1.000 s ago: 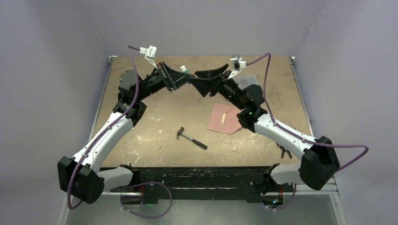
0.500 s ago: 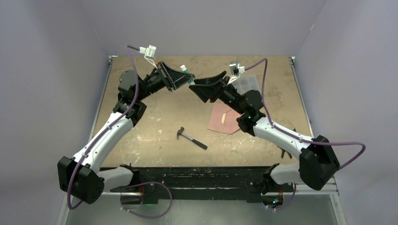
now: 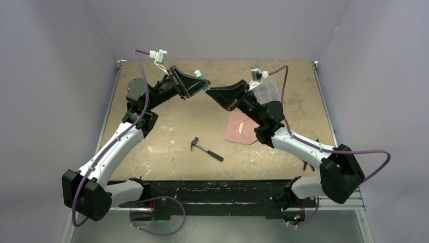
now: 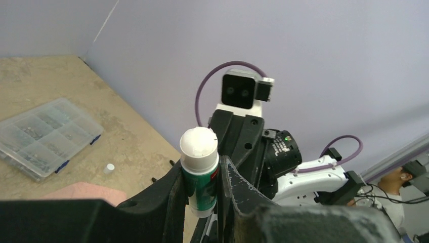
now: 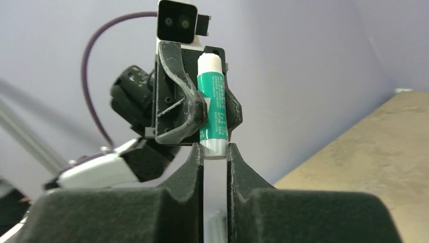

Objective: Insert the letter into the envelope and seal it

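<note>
The hammer (image 3: 206, 149) lies lower centre on the counter (image 3: 167, 131), with bare board around it. Right of centre, the salmon envelope (image 3: 240, 132) lies flat, its diagonal flap edge showing. Upper centre, the left claw (image 4: 201, 174) clamps a glue stick (image 5: 212, 101). The right claw (image 5: 215, 149), narrowly parted, flanks its end; I cannot tell whether it pinches.

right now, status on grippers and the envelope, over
Left gripper shut on glue stick, aloft. Right gripper at its base, grip unclear. Envelope flat on table. Hammer beside it.

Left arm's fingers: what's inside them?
A green-and-white glue stick, clamped between the left fingers, white top poking out. They cover part of its body. Its lower end sits at the right fingers; whether those grip it is unclear.
</note>
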Robot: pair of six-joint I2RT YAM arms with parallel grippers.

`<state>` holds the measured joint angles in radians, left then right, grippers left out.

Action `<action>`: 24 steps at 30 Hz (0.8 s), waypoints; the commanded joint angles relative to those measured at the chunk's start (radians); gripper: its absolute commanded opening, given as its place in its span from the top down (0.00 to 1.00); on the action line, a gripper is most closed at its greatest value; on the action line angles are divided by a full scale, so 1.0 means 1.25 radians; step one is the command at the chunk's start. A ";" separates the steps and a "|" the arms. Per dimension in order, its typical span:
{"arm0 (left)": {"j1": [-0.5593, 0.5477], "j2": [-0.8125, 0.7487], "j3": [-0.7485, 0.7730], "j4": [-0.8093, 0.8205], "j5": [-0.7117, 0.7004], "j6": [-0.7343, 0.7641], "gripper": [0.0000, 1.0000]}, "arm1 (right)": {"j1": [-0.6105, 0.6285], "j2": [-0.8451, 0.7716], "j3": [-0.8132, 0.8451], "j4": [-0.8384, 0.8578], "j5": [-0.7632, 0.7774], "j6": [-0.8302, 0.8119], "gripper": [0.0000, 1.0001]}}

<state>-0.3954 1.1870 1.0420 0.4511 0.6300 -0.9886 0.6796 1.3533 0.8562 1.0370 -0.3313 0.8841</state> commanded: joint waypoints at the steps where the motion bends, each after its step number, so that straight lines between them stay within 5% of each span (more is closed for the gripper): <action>1: -0.004 -0.039 -0.034 0.163 0.023 -0.001 1.00 | -0.001 -0.006 -0.067 0.219 0.026 0.245 0.95; 11: -0.005 -0.048 -0.140 0.591 0.143 0.031 1.00 | 0.011 0.203 -0.099 0.780 0.181 0.815 1.00; 17: -0.004 -0.009 -0.130 0.684 0.211 0.003 1.00 | 0.034 0.242 -0.063 0.808 0.197 0.891 1.00; 18: -0.004 -0.005 -0.130 0.691 0.210 -0.004 1.00 | 0.034 0.240 -0.065 0.807 0.193 0.873 0.95; 22: -0.004 -0.016 -0.124 0.596 0.152 0.018 1.00 | 0.034 0.219 -0.090 0.760 0.139 0.751 0.44; 24: -0.005 -0.036 -0.120 0.510 0.079 0.035 1.00 | 0.034 0.202 -0.103 0.726 0.116 0.671 0.27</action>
<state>-0.3843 1.2037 0.8452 1.0935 0.7868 -0.9588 0.7322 1.6268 0.7532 1.5398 -0.1902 1.8793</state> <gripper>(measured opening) 0.211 0.623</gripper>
